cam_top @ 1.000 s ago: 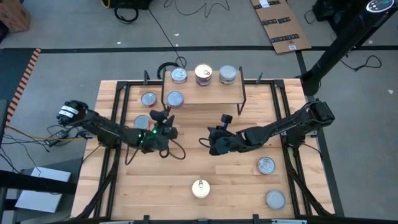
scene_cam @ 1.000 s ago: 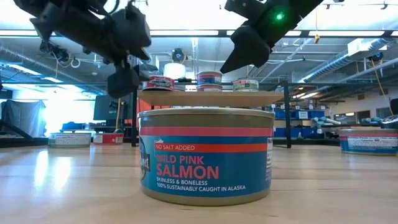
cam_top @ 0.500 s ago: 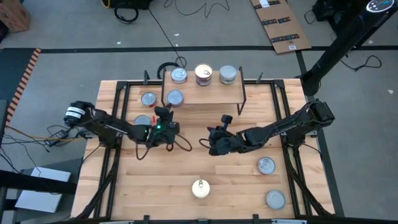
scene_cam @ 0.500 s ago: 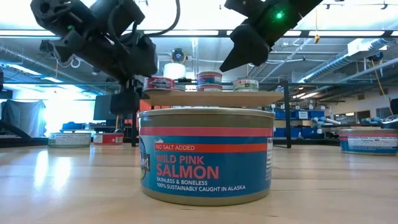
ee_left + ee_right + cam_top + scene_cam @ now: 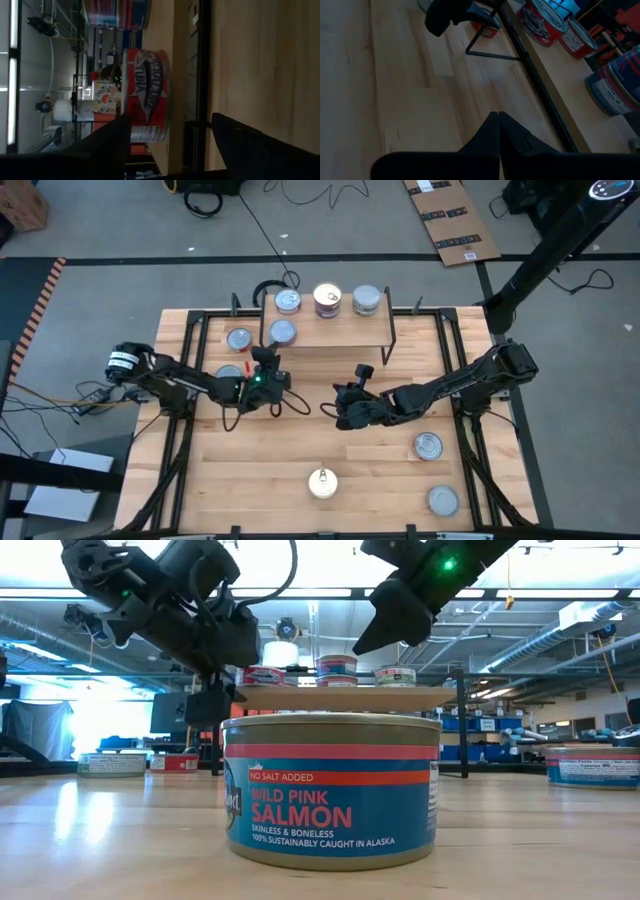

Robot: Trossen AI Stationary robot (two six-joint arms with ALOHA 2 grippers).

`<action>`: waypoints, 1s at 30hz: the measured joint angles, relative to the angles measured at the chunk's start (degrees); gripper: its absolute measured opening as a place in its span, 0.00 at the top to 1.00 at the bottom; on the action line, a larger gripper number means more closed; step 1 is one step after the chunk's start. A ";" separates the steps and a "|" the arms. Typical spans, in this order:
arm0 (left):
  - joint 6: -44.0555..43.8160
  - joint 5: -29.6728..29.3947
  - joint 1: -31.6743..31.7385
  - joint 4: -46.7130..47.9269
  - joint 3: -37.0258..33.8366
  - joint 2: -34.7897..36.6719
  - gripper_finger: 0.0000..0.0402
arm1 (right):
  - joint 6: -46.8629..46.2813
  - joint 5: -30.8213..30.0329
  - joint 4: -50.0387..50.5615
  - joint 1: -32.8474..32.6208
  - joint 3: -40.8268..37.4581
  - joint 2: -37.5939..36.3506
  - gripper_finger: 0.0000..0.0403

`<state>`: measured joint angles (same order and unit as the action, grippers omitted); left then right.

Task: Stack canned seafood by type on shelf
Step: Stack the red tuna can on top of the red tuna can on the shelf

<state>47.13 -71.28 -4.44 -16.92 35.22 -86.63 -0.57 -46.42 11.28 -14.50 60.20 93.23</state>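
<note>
Creeping shelf-ward again, the left gripper [image 5: 268, 356] hangs wide open just short of a red tuna can [image 5: 146, 95], so a grab looks imminent.

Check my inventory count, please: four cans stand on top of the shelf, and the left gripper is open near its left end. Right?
Right: four cans stand on top of the shelf, as the high view shows. The left gripper is indeed open near its left end.

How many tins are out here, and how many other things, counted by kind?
Tins on the shelf: 4
Tins on the tabletop: 5
Shelf: 1
Robot arms: 2
Total: 12
</note>
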 joint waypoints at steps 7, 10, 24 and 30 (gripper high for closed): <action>3.71 -0.06 -2.79 -4.95 -0.15 -0.11 0.48 | 0.52 -0.43 -0.10 0.00 0.00 0.00 0.99; 5.20 -0.64 -3.19 -6.05 -0.13 -0.11 0.57 | 0.56 -0.45 -0.10 0.00 0.00 0.02 0.99; 4.91 -1.79 -7.05 -5.73 1.10 0.03 0.80 | 0.76 -0.45 -0.08 0.00 0.00 0.02 0.99; -4.75 12.06 -8.37 -0.48 6.15 5.04 0.97 | 0.74 -0.41 0.01 -0.25 0.02 0.02 0.99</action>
<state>42.37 -59.23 -12.80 -17.39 41.37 -81.60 0.16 -46.83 11.29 -14.75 60.23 93.25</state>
